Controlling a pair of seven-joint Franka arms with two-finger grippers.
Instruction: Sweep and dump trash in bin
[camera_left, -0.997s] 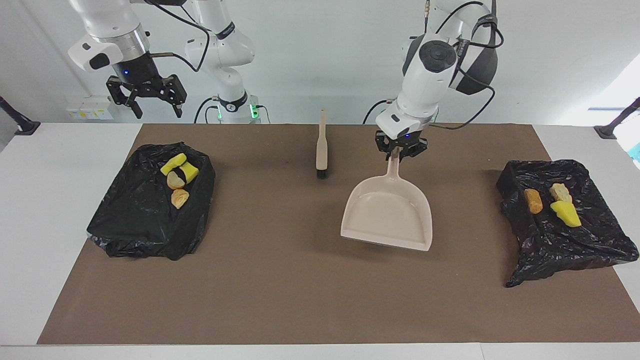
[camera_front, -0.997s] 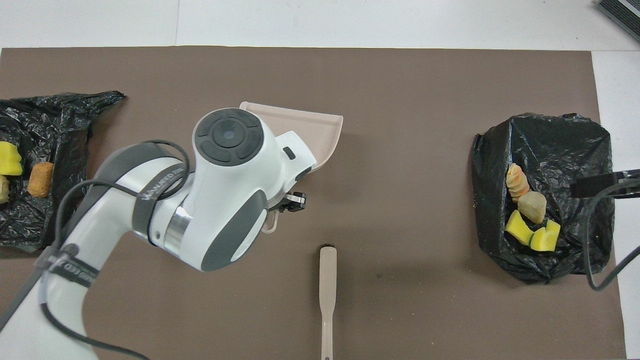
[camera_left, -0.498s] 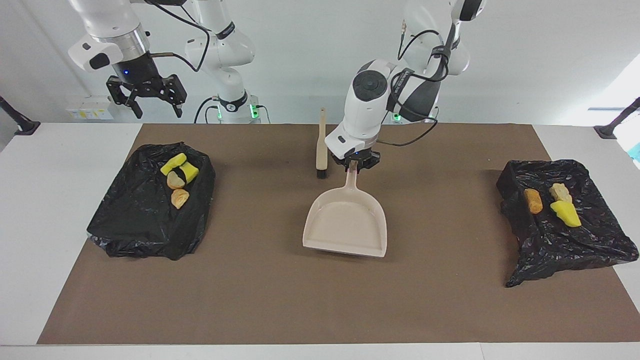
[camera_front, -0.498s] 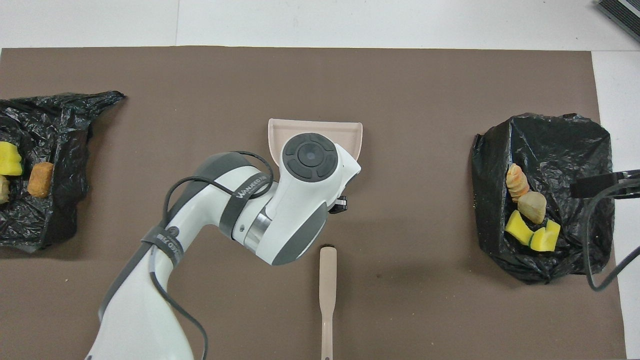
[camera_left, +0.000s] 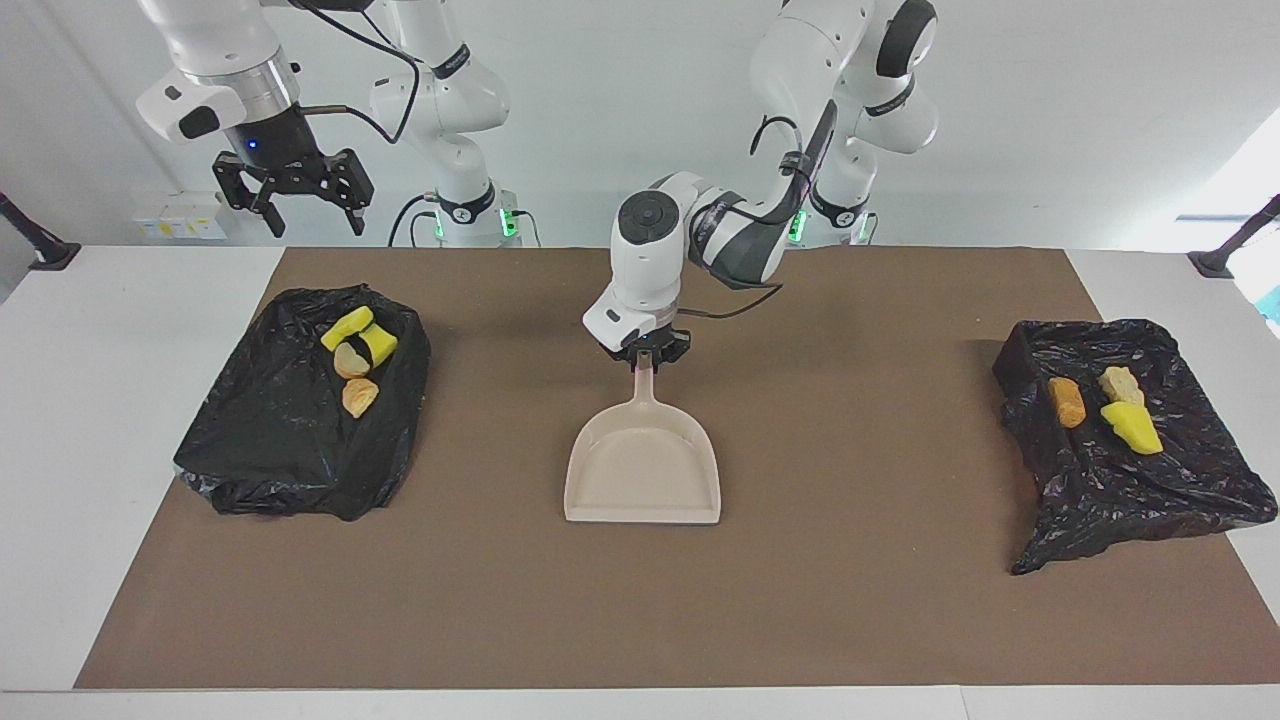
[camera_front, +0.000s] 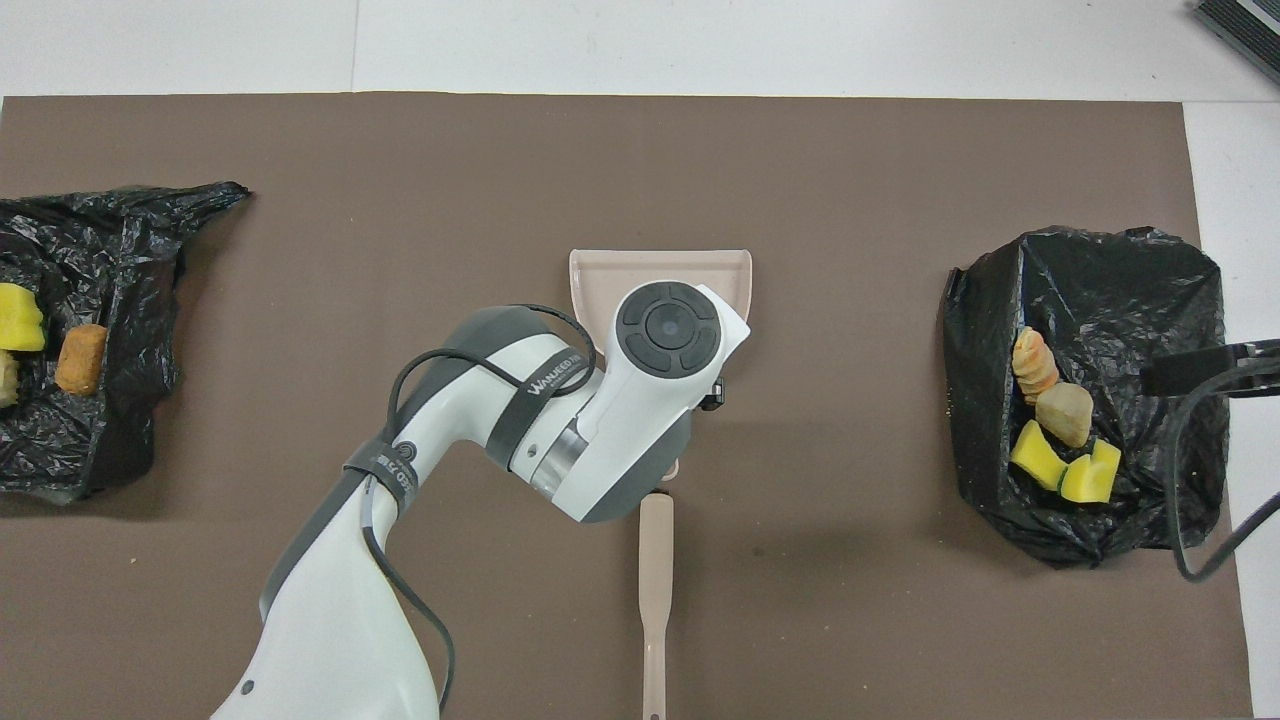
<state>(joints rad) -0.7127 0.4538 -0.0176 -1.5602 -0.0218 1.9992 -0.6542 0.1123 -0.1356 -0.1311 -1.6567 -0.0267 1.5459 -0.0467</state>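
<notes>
Bright even overhead light, soft short shadows beside the dustpan (camera_left: 643, 470) and bags, window glare at one edge, focus sharp.

Dustpan (camera_left: 643, 470): pale beige. Brush (camera_front: 655, 590): beige. Mat (camera_left: 640, 610): plain brown, on white desk (camera_left: 90, 420). Two bin bags (camera_left: 290, 440) (camera_left: 1130, 480): glossy black. Trash (camera_left: 355, 345) (camera_left: 1110, 400): bright yellow, pale beige, orange-brown chunks.

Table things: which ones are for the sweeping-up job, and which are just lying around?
For the job: dustpan, brush, trash pieces, black bin bags, left gripper at the dustpan's handle, right gripper waiting, raised.
Just lying about: brown mat, black stand at the table's corner.
</notes>
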